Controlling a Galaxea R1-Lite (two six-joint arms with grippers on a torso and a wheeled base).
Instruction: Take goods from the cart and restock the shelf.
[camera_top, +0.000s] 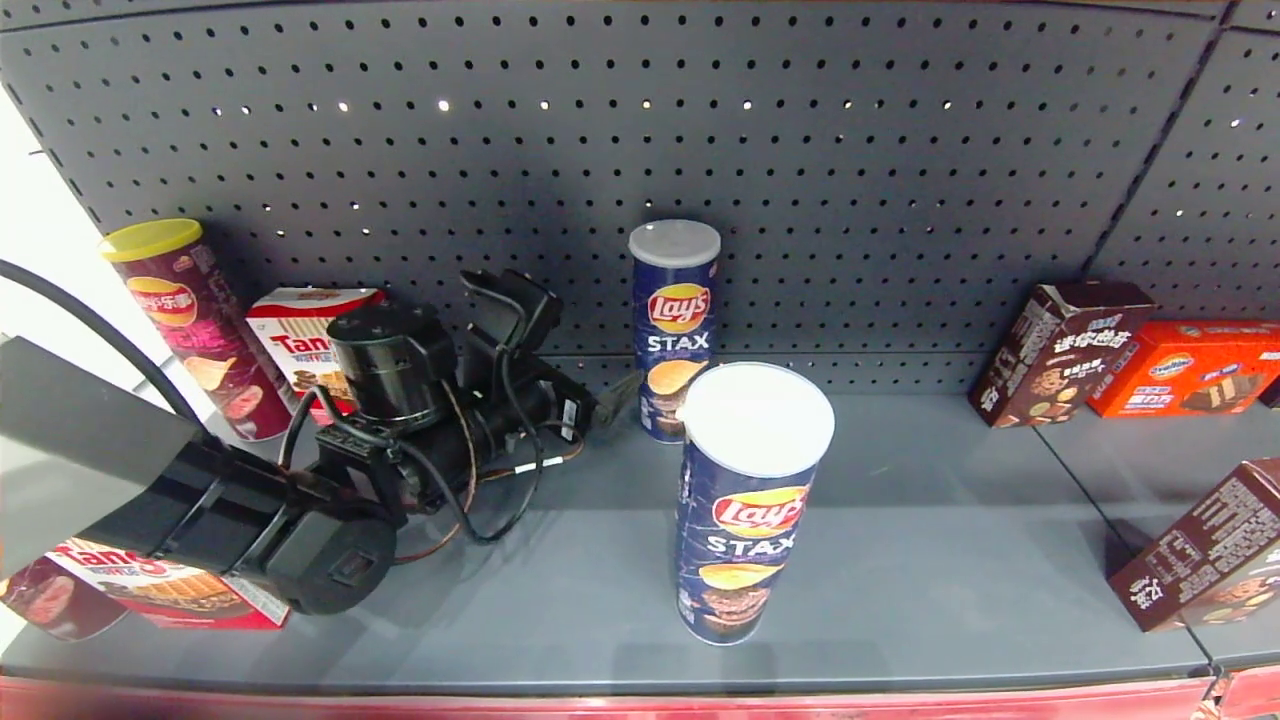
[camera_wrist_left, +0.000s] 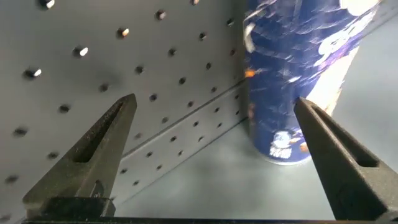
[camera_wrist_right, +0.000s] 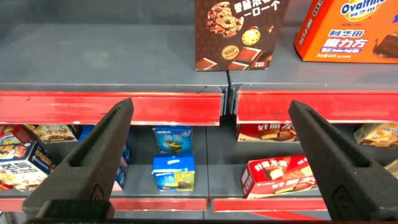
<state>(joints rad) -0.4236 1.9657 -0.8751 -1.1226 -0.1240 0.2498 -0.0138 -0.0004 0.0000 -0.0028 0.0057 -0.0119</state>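
Grey shelf (camera_top: 950, 560) with a wall of little holes (camera_top: 800, 150) behind it is where you are working. Two blue chip cans stand upright on it. The back can (camera_top: 675, 320) is close to the holey wall, and the front can (camera_top: 745, 520) is nearer to you, a little apart from it.

Your left end effector (camera_wrist_left: 214, 102) sits low over the shelf, just beside the back can. Its fingers are spread wide and hold nothing (the can stands just past the tips, closer to one finger). Your right end effector (camera_wrist_right: 211, 106) is spread wide too and is empty. It faces the front of the shelves, where a brown cookie box (camera_wrist_right: 239, 34) stands.

A dark red can (camera_top: 190, 320) and a red and white wafer box (camera_top: 305, 335) stand at the left end of the shelf.

I think part of the job is done, since both blue cans stand on their own and nothing holds them. The shelf has lots of bare room beside them, so you likely have more goods to bring from the cart. How many, I cannot tell.
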